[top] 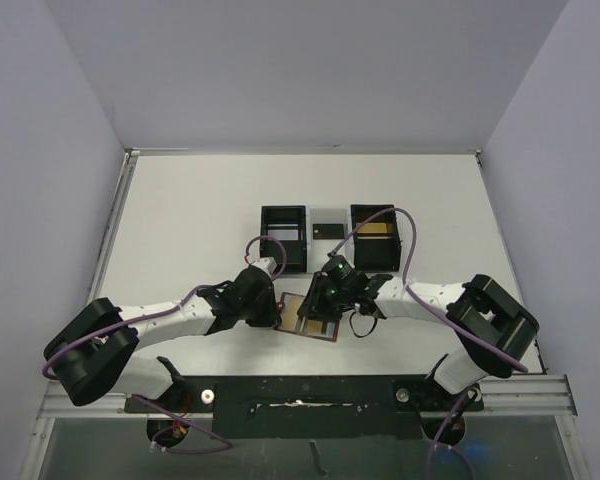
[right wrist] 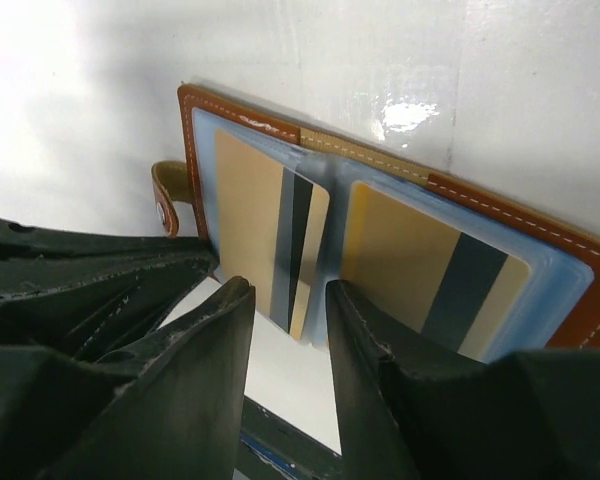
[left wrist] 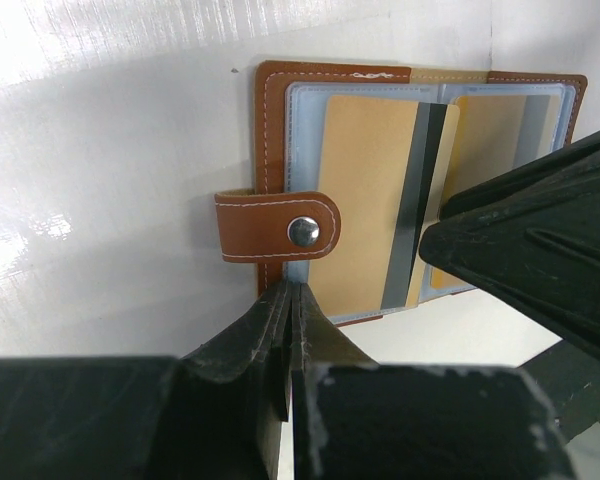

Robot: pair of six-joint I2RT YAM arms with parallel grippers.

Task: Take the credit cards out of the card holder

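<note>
The brown card holder point(top: 308, 318) lies open on the table between the two arms, snap tab point(left wrist: 275, 226) toward the left. In each blue-grey pocket sits a gold credit card with a dark stripe: one on the left point(right wrist: 245, 215), one on the right point(right wrist: 400, 250). The left card's right end pokes out of its pocket. My right gripper point(right wrist: 285, 300) is open, and that protruding end lies in the gap between its tips, untouched. My left gripper point(left wrist: 290, 290) is shut, with its tips against the holder's near edge just below the snap tab point(right wrist: 165, 205).
A black-and-white tray point(top: 283, 238) stands behind the holder. A small black card point(top: 327, 230) lies in its middle, and a gold card point(top: 377, 229) lies in its right compartment. The two grippers sit close together over the holder.
</note>
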